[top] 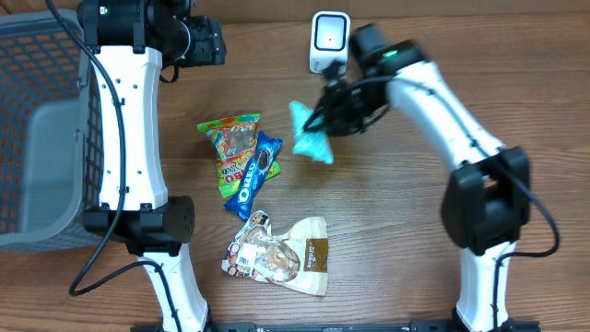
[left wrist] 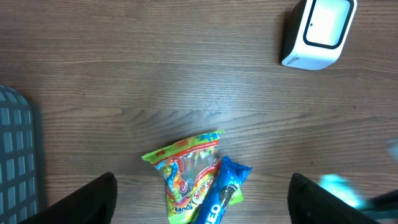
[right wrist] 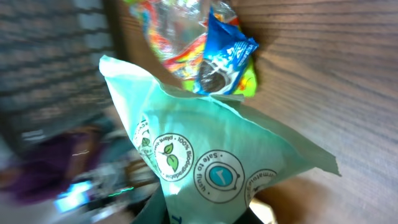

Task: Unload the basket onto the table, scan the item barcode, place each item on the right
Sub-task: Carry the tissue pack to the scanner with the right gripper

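Note:
My right gripper (top: 324, 118) is shut on a teal wipes packet (top: 309, 134) and holds it off the table, just below the white scanner (top: 328, 41). The right wrist view is filled by the teal wipes packet (right wrist: 211, 162), printed with round "Safe to flush" marks. At the back left, my left gripper (left wrist: 202, 208) hangs open high above the table, over the gummy bag (left wrist: 185, 174) and the blue Oreo pack (left wrist: 222, 193). The white scanner (left wrist: 317, 31) also appears at the top right of the left wrist view.
A green gummy bag (top: 232, 148) and a blue Oreo pack (top: 255, 175) lie side by side left of centre. A brown and white snack bag (top: 277, 254) lies nearer the front. A grey mesh basket (top: 46, 129) stands at the left edge.

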`<control>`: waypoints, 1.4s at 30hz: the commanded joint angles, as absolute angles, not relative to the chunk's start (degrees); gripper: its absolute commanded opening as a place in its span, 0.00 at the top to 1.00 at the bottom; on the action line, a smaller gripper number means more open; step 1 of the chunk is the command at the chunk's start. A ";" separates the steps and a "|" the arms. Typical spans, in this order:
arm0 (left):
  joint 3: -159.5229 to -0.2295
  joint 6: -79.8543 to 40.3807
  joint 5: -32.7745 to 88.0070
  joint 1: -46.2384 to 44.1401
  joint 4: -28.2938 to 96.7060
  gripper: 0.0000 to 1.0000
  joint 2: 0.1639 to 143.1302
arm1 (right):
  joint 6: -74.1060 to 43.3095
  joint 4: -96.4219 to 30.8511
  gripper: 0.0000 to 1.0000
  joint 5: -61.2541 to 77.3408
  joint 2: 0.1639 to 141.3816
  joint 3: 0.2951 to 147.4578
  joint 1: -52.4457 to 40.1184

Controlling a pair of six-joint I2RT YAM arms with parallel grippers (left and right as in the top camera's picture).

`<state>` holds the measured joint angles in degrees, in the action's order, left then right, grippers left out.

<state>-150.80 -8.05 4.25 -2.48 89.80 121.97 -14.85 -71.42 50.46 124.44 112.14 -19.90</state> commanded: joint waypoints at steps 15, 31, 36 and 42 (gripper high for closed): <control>-151.11 -8.86 4.12 -2.28 90.19 0.00 122.52 | -1.43 -83.46 0.93 87.66 121.84 113.49 -6.98; -151.11 -8.86 4.10 -2.26 90.19 0.00 122.54 | -1.41 -82.87 0.96 89.89 121.84 113.49 -7.01; -151.11 -8.84 4.08 -2.26 90.17 0.00 122.54 | 2.37 -83.64 0.96 89.89 121.82 113.49 -7.01; -151.11 -8.84 4.05 -2.26 90.15 0.00 122.54 | 20.27 -92.33 0.96 81.87 120.81 113.51 -7.01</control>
